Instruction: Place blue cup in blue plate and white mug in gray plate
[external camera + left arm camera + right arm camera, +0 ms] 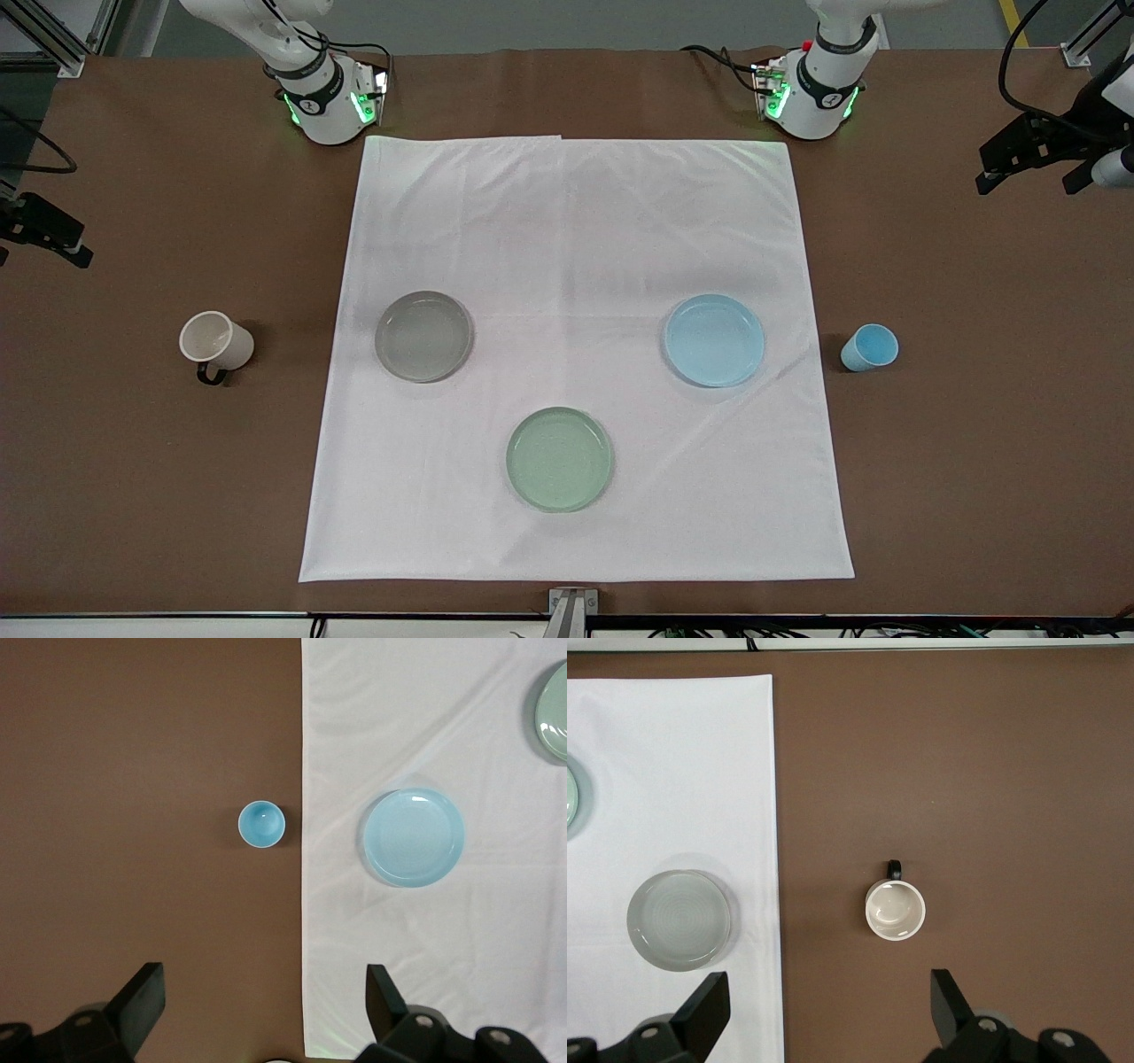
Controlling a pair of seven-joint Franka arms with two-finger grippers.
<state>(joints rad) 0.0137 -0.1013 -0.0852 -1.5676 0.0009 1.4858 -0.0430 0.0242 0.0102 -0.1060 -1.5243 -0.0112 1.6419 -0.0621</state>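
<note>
A: Light blue is the colour of both the blue cup (870, 346) and the blue plate (714, 340); the cup stands upright on bare brown table (974, 425) toward the left arm's end, just off the edge of the white cloth (576, 221), with the plate near it on the cloth. How is the left gripper (264, 1014) set?

B: Its fingers are spread wide apart and nothing is held; it is high over the table edge of the cloth, with the cup seen well below it. The right gripper (829, 1014) is likewise wide apart and empty, up over the white mug (217, 342).

A: And the mug?

B: It stands upright on the table toward the right arm's end, its dark handle turned toward the front camera. The gray plate (423, 336) lies near it on the cloth. The pale green plate (559, 458), nearer the camera, is to be left alone.

A: How should the pickup be done?

B: Each gripper would best be centred over its vessel before descent, the mug being taken across its body clear of the handle. The tapered cup should probably be gripped low, so it is not squeezed upward.
</note>
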